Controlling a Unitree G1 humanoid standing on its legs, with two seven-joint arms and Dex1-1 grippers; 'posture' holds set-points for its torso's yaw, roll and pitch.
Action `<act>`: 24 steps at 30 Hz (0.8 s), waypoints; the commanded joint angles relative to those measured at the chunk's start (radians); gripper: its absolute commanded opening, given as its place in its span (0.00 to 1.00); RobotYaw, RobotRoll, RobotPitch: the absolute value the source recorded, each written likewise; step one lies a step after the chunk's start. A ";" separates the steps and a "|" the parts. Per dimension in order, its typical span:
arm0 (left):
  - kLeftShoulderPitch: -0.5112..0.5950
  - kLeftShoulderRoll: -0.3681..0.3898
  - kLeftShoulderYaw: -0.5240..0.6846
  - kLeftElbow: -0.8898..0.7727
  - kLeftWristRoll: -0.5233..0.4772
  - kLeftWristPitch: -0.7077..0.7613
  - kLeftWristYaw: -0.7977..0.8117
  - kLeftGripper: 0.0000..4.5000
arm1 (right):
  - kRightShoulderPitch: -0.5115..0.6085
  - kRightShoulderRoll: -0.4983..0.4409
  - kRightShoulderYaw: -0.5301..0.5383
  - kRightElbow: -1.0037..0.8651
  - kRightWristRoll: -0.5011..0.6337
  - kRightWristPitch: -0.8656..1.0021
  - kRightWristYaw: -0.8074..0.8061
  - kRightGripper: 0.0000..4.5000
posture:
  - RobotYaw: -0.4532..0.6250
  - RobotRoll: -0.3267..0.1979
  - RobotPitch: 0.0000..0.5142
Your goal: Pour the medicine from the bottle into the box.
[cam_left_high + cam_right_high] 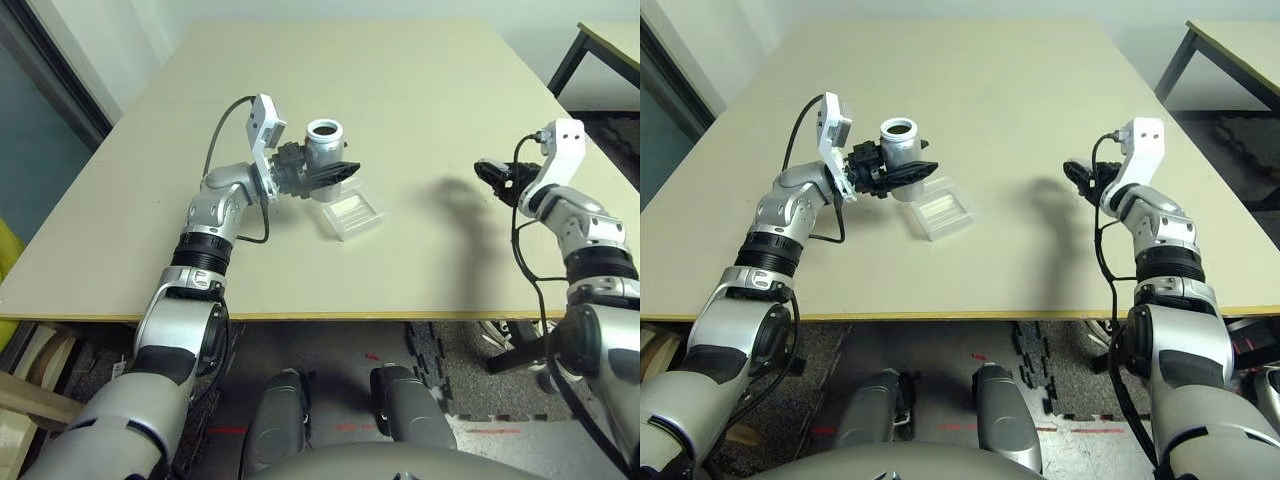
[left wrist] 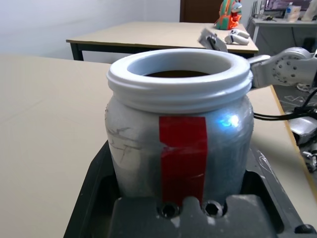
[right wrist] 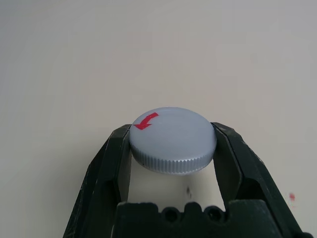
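My left gripper (image 1: 322, 172) is shut on the bottle (image 1: 325, 145), a silvery-grey cylinder with a red strip and an open white rim (image 2: 178, 79). I hold it upright, uncapped, well above the table behind the box. The box (image 1: 351, 213), a shallow clear tray with a pale strip inside, lies on the table right in front of the bottle. Far to the right, my right gripper (image 1: 492, 172) is shut on the bottle's round grey cap (image 3: 173, 140), which bears a red arrow, and hovers above the bare tabletop.
The beige table (image 1: 400, 100) stretches wide behind and between the arms. A second table (image 1: 600, 45) with dark legs stands at the back right. A black cable (image 1: 222, 130) loops from the left wrist camera.
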 commanded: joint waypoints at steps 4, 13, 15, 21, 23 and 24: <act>-0.022 0.010 0.008 0.029 0.021 -0.018 0.017 0.59 | -0.032 0.015 0.000 0.093 -0.024 -0.054 -0.002 0.57 | 0.23 0.62 0.13; -0.031 0.034 0.010 0.064 0.048 -0.046 0.053 0.59 | -0.047 -0.001 0.059 0.043 -0.060 -0.147 0.161 1.00 | 0.24 0.62 0.12; -0.040 0.039 0.012 0.080 0.056 -0.053 0.062 0.59 | -0.047 -0.014 0.086 0.013 -0.072 -0.160 0.236 1.00 | 0.24 0.62 0.12; -0.092 0.073 0.019 0.158 0.094 -0.097 0.092 0.59 | -0.002 -0.057 0.179 -0.198 -0.055 -0.096 0.535 1.00 | 0.23 0.62 0.12; -0.117 0.085 0.024 0.193 0.110 -0.118 0.104 0.59 | 0.030 -0.079 0.226 -0.282 -0.067 -0.106 0.624 1.00 | 0.23 0.62 0.11; -0.130 0.092 0.025 0.211 0.120 -0.129 0.112 0.59 | 0.047 -0.087 0.248 -0.326 -0.069 -0.105 0.660 1.00 | 0.23 0.62 0.11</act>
